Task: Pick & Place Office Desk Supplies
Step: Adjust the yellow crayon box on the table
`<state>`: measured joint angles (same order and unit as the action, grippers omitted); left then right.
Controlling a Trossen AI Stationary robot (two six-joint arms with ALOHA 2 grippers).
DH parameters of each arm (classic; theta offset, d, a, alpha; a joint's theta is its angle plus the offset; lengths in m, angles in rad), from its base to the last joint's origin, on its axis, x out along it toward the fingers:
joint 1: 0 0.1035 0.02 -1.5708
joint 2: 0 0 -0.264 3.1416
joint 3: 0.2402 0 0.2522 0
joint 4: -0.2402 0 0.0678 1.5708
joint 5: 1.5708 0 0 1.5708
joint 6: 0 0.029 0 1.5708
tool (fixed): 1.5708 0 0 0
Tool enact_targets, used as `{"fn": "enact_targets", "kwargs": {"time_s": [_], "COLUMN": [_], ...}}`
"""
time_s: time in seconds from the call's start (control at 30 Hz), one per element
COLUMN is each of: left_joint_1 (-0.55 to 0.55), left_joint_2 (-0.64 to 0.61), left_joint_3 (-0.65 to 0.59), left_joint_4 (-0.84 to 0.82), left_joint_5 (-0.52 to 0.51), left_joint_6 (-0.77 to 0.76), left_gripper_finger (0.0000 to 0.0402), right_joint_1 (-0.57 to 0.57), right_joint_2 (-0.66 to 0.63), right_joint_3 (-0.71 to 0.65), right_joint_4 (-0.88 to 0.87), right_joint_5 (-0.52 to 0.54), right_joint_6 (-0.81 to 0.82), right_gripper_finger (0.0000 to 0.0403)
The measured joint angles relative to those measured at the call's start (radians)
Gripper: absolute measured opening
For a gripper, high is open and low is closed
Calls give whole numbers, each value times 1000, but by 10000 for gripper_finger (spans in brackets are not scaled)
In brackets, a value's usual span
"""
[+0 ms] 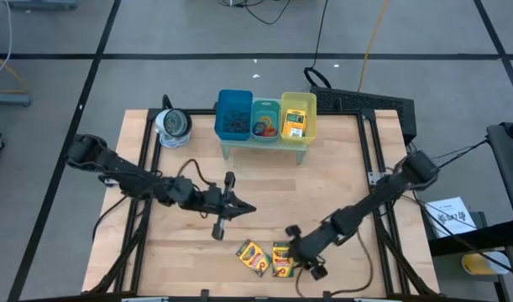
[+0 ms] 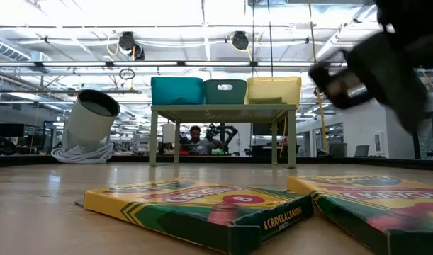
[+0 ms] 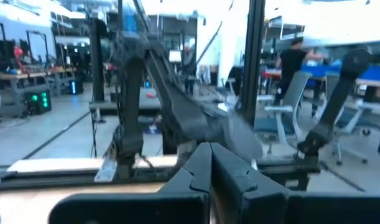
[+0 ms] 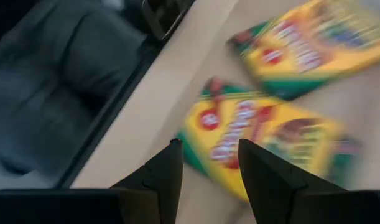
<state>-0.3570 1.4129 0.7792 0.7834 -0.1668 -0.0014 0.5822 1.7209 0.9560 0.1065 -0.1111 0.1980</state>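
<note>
Our right tool (image 4: 205,165), jaws spread, hangs over a crayon box (image 4: 264,143) to straddle it; left tool (image 1: 243,207) pressed together, empty, mid-worktop.

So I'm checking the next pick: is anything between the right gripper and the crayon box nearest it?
Nothing visible. The right gripper is open and points at the nearer crayon box, with only bare table between them. The second crayon box lies just beside it, close enough that it might get nudged.
</note>
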Motion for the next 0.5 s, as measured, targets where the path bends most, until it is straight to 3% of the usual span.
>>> {"fn": "enact_targets", "kwargs": {"time_s": [0.13,0.27,0.33,0.5], "left_joint_1": [0,1,1,1], "left_joint_2": [-10,-6,-3,-4], "left_joint_3": [0,0,0,0], "left_joint_4": [4,-7,-29,-58], "left_joint_5": [-1,-16,-26,-26], "left_joint_6": [-1,-7,-12,-11], "left_gripper_finger": [6,18,18,4], "right_joint_1": [-26,-70,-97,-169], "right_joint_2": [101,136,139,135], "right_joint_3": [50,55,55,56], "right_joint_4": [-1,-29,-64,-83], "right_joint_5": [-145,-152,-128,60], "right_joint_6": [27,7,-28,-149], "right_gripper_finger": [144,144,144,143]}}
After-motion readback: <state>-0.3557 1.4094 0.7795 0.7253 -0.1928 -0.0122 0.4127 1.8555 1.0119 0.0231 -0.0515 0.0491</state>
